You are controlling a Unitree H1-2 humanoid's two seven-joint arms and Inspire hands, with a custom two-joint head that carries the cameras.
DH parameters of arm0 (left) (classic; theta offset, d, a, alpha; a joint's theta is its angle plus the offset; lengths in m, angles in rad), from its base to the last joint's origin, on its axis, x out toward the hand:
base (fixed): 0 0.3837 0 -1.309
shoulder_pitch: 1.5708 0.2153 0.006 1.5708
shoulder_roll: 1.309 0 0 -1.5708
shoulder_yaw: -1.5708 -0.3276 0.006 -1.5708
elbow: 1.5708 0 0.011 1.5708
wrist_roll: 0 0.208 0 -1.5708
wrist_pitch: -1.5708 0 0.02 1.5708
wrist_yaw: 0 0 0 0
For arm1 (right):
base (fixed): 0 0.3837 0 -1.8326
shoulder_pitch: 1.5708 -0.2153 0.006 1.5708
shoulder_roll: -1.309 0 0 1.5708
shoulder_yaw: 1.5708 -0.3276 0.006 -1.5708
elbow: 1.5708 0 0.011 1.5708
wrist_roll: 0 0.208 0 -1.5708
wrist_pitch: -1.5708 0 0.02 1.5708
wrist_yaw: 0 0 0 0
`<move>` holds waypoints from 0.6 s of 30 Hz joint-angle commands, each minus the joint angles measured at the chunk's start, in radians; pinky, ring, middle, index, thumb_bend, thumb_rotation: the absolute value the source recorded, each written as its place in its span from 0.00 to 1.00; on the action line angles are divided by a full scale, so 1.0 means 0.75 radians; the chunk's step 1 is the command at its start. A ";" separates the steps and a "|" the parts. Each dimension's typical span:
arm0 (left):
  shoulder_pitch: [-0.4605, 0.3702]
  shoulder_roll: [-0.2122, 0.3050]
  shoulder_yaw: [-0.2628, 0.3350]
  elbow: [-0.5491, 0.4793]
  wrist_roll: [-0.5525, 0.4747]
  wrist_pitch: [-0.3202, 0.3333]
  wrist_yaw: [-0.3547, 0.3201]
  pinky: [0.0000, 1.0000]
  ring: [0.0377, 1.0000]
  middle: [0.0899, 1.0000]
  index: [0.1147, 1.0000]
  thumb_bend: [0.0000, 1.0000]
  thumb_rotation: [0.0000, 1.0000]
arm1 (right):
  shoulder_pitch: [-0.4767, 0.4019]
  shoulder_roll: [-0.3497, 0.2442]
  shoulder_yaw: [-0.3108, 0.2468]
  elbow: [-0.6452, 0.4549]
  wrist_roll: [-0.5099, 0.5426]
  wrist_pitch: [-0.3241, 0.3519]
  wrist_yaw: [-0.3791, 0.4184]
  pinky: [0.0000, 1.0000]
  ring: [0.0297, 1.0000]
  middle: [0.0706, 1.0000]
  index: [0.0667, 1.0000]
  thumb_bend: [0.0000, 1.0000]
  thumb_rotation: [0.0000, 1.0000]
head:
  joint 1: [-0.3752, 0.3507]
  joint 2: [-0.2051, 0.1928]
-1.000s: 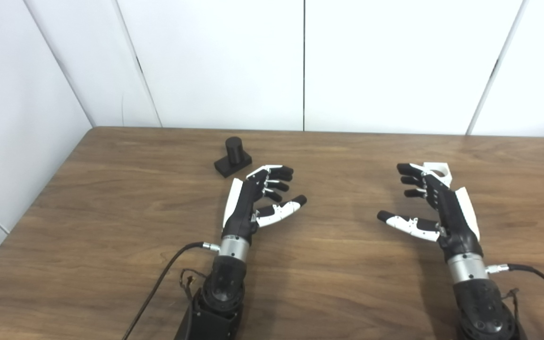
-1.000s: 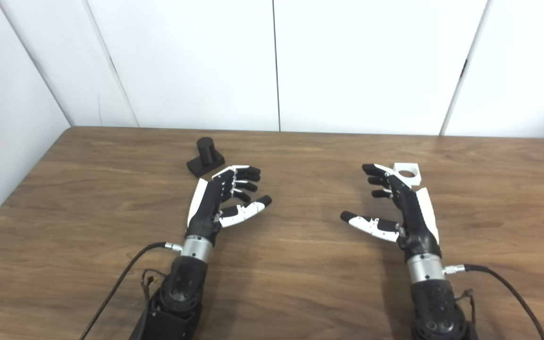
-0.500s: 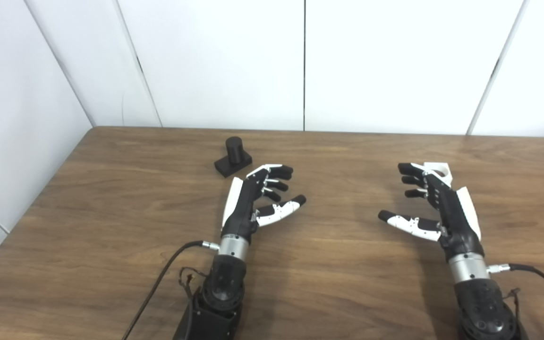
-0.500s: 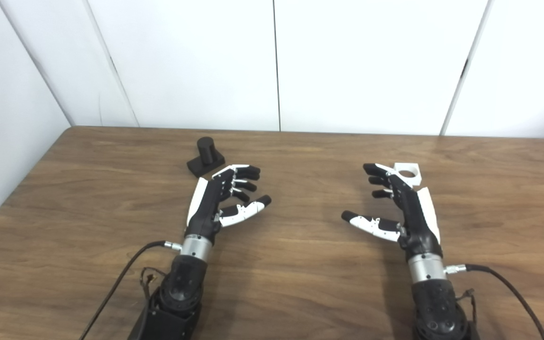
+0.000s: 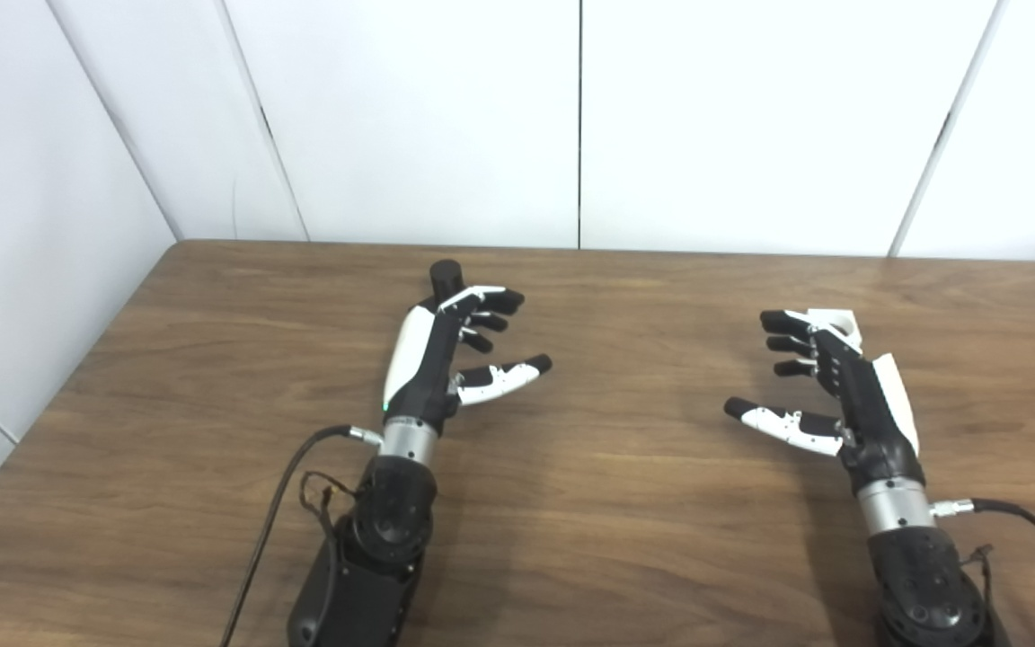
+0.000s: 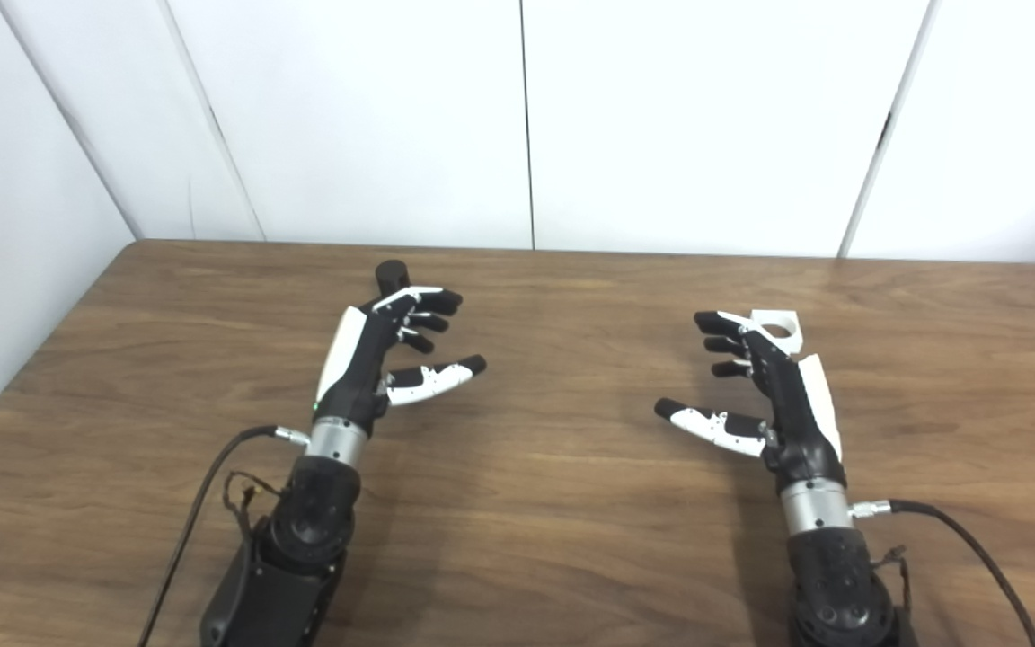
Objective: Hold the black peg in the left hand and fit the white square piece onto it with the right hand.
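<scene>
The black peg [image 5: 446,272] stands on the wooden table [image 5: 625,503] at the back left; only its round top shows, its base is hidden behind my left hand [image 5: 450,355]. That hand is open, fingers spread, its fingertips just to the right of the peg. The white square piece [image 6: 776,328] with a round hole lies on the table at the right. My right hand [image 6: 765,386] is open with its thumb out to the left, and its fingertips reach the near left side of the piece without holding it.
White wall panels [image 5: 571,117] close off the back and left of the table. A black cable [image 5: 270,530] runs from my left wrist toward the front edge, and another cable [image 6: 967,548] from my right wrist.
My left hand has moved forward and to the left, up to the black peg, now covering its base. The right hand has barely moved.
</scene>
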 commanded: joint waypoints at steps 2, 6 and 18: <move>-0.077 0.050 0.000 -0.054 0.074 0.000 0.036 0.60 0.69 0.69 0.63 0.69 0.18 | -0.059 -0.005 -0.013 -0.034 0.018 -0.052 -0.004 0.67 0.75 0.77 0.73 0.69 0.06 | 0.004 0.005; -0.103 0.058 0.018 -0.062 0.119 0.055 0.054 0.64 0.71 0.70 0.63 0.69 0.20 | -0.066 -0.009 -0.015 -0.028 0.014 -0.045 -0.004 0.66 0.75 0.77 0.73 0.68 0.06 | 0.012 0.004; -0.176 0.084 0.027 -0.047 0.209 0.109 0.131 0.66 0.76 0.76 0.64 0.65 0.21 | -0.078 -0.014 -0.021 -0.007 0.024 -0.069 -0.005 0.64 0.75 0.77 0.73 0.68 0.08 | 0.017 -0.004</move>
